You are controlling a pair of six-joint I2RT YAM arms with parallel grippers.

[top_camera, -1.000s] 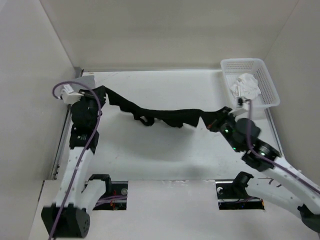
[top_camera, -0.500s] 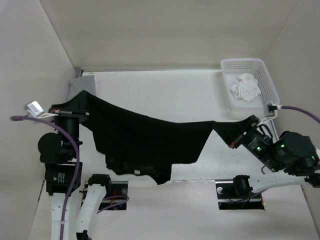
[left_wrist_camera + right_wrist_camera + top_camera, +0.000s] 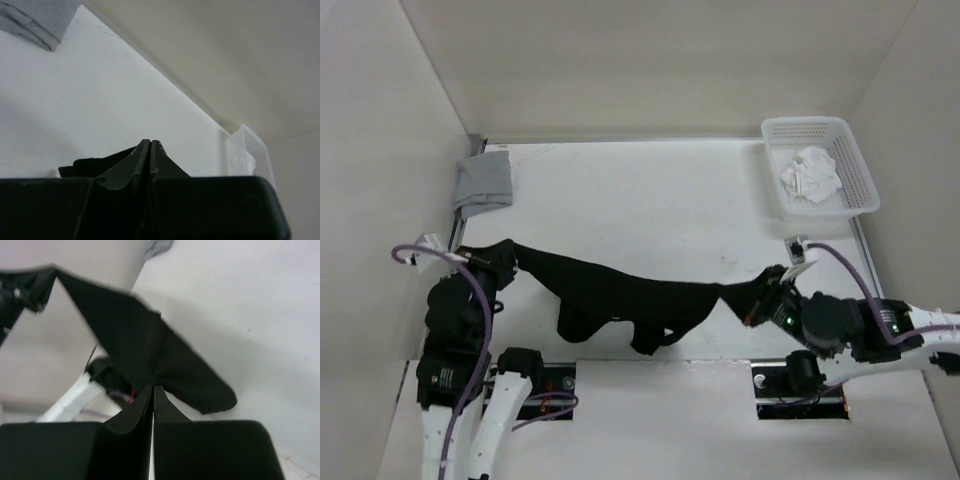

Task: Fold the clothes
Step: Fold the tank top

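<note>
The clothes [image 3: 620,297], one large black garment, hang stretched in a sagging band between my two grippers over the near part of the white table [image 3: 650,200]. My left gripper [image 3: 508,258] is shut on the garment's left end; in the left wrist view its jaws [image 3: 151,143] are pressed together, with black fabric [image 3: 82,164] just to their left. My right gripper [image 3: 753,303] is shut on the right end. In the right wrist view the garment [image 3: 135,345] fans out from the closed gripper [image 3: 153,387]. Folds dangle from the band's middle.
A small grey cloth [image 3: 483,182] lies at the far left corner, also in the left wrist view [image 3: 35,20]. A white basket [image 3: 848,165] holding a white cloth [image 3: 810,172] stands at the far right. Walls enclose the table on three sides.
Both arms have pulled the garment from the far side toward the near edge. It spread wide half a second ago and now hangs as a narrower sagging band. The grey cloth is uncovered.
</note>
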